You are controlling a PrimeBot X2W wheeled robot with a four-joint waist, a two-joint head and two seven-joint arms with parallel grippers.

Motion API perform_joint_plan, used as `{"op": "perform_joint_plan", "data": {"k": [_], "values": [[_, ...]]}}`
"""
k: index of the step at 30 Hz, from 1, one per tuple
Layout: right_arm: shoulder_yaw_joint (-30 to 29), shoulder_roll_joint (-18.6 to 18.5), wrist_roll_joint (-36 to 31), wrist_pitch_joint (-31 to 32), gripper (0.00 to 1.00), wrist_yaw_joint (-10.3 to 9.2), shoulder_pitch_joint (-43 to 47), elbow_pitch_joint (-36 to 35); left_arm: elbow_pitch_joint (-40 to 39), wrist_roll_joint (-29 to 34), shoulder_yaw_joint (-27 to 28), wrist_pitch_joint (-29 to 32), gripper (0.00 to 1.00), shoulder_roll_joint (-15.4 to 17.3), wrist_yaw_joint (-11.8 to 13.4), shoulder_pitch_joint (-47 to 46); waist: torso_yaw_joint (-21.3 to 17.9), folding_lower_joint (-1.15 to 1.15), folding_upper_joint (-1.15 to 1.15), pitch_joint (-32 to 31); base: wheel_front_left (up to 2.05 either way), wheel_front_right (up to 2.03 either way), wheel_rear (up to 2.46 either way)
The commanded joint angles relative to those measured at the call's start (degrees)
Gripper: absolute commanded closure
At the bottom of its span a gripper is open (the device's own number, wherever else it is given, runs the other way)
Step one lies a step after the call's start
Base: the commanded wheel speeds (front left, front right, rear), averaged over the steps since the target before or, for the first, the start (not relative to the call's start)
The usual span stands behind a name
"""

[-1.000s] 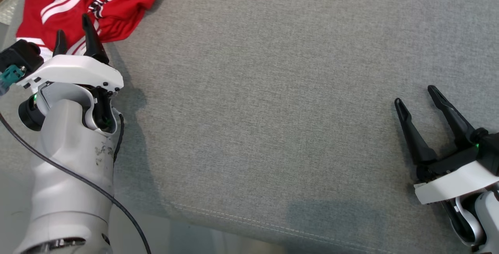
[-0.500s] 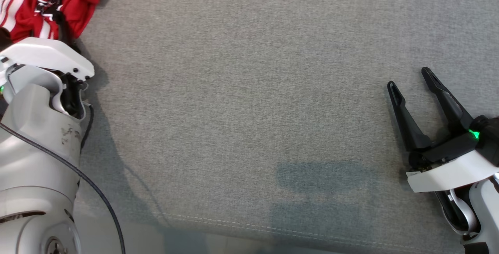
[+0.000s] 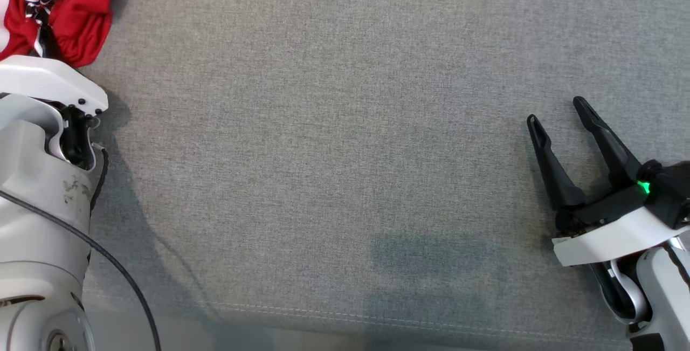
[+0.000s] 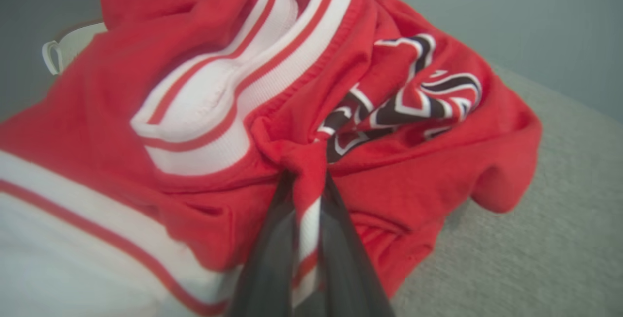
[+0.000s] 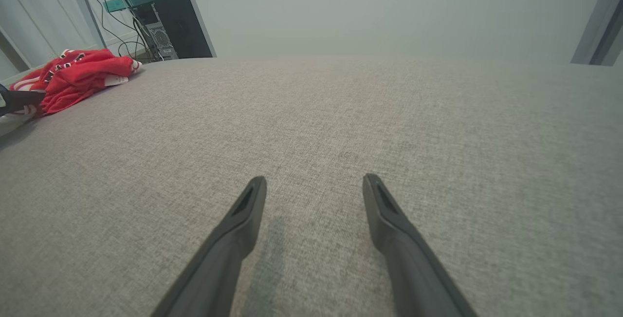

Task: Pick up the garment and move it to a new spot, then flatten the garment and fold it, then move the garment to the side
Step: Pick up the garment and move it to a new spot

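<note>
1. The surface point(image 3: 345, 151) is covered in grey woven fabric with a stitched seam along its near edge. Its centre is bare.

2. The garment point(image 3: 75, 22) is red, with white ribbed bands and dark lettering outlined in white. It lies crumpled at the far left corner of the surface in the head view. In the right wrist view it appears as a low red heap point(image 5: 78, 81) at the far left edge of the surface, well apart from the right arm.

3. The left forearm point(image 3: 38, 205) is pale and occupies the lower left of the head view. Its white wrist housing sits just beside the near edge of the garment.

4. The right pincer point(image 3: 554, 109) is at the right side of the surface. Its two dark fingers are spread wide, with only grey fabric between them. It grips nothing.

5. The left pincer point(image 4: 307, 180) is pressed together on a bunched fold of the garment. In the left wrist view, a strip of red and white cloth runs between the two fingers.

6. A computer tower point(image 5: 170, 29) stands beyond the far edge of the surface.

7. A black cable point(image 3: 108, 259) runs along the left forearm.

8. A green indicator point(image 3: 642, 186) is lit on the right wrist.
</note>
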Motion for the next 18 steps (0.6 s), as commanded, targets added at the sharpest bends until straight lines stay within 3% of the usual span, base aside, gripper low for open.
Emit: {"op": "perform_joint_plan", "data": {"k": [1, 5, 12, 18], "values": [[1.2, -0.1, 0.6, -0.5, 0.00, -0.01, 0.8, -0.6, -1.4, -0.4, 0.4, -0.8, 1.00, 2.4, -0.9, 1.5, -0.1, 0.00, 0.00, -0.4, 0.00, 0.00, 0.00], [1.2, 0.6, 0.8, -0.7, 0.00, -0.01, 0.9, 0.0, -4.8, -0.8, 0.8, -2.1, 1.00, 2.6, -2.2, 2.5, -0.1, 0.00, 0.00, -1.4, 0.00, 0.00, 0.00], [1.7, 3.2, 1.1, -0.8, 0.00, -0.01, 0.4, 0.6, -21.6, 1.1, 2.8, -2.3, 1.00, 1.7, -3.1, 8.4, -0.7, 0.00, 0.00, -4.3, 0.00, 0.00, 0.00], [1.5, 5.5, 1.5, -0.8, 0.00, -0.01, 1.0, 1.1, -27.7, 4.7, 1.0, -2.3, 1.00, 1.0, -3.7, 11.2, -2.4, 0.00, 0.00, -7.9, 0.00, 0.00, 0.00]]}}
